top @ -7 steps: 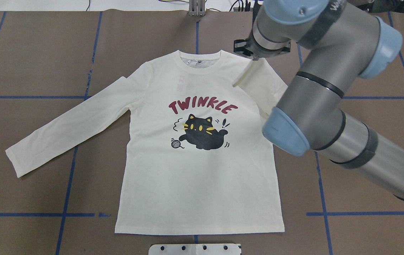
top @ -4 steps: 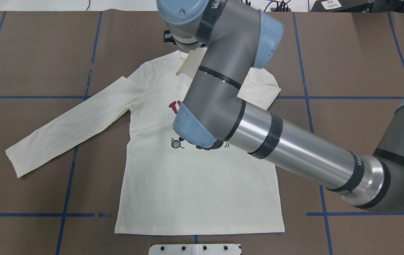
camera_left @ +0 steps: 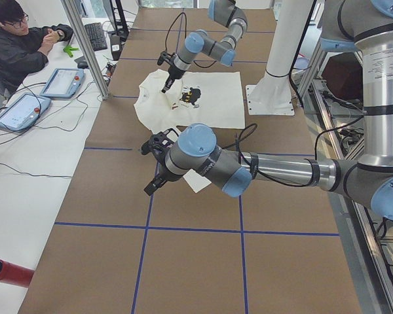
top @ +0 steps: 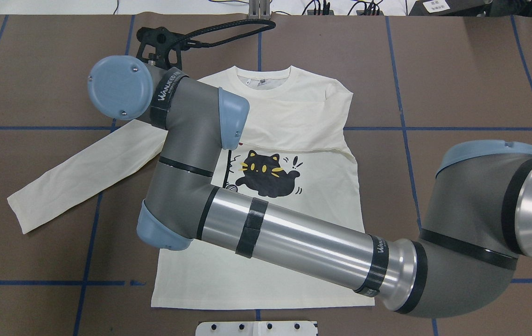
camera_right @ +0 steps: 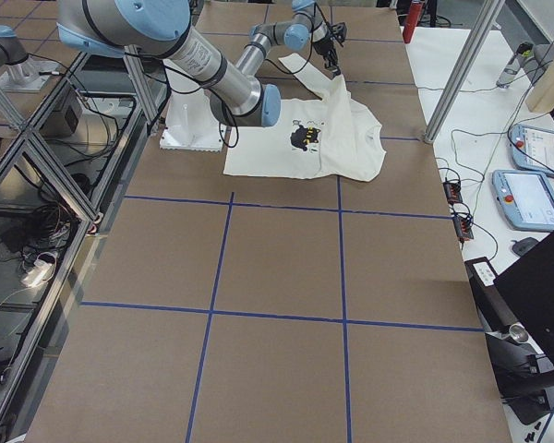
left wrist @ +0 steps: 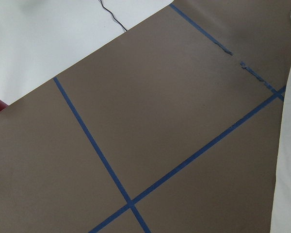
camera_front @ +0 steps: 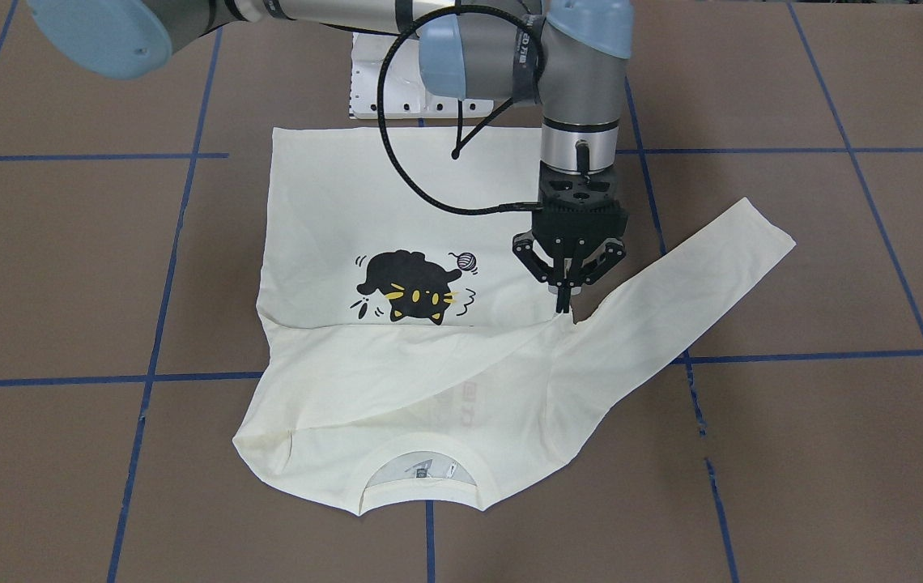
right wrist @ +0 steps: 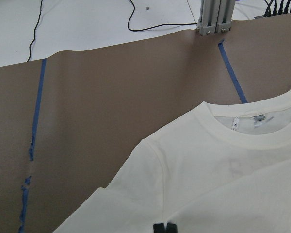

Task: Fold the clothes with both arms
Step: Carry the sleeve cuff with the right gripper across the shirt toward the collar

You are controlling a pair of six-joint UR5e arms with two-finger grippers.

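The right gripper [camera_front: 564,301], closed on the folded-over sleeve [camera_front: 429,350] of the shirt [camera_front: 332,210], stood beside the cat print [camera_front: 409,285]; the shirt lay on the table [camera_front: 65,267]. The left gripper [camera_left: 150,186] was open.

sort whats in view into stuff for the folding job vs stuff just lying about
For the job:
- cream long-sleeved shirt with black cat print
- black two-finger right gripper, shut on the folded-over sleeve
- black left gripper, above the bare table

Lying about:
- white perforated metal plate
- grey tablet-like pendants with blue screens
- dark red cylinder
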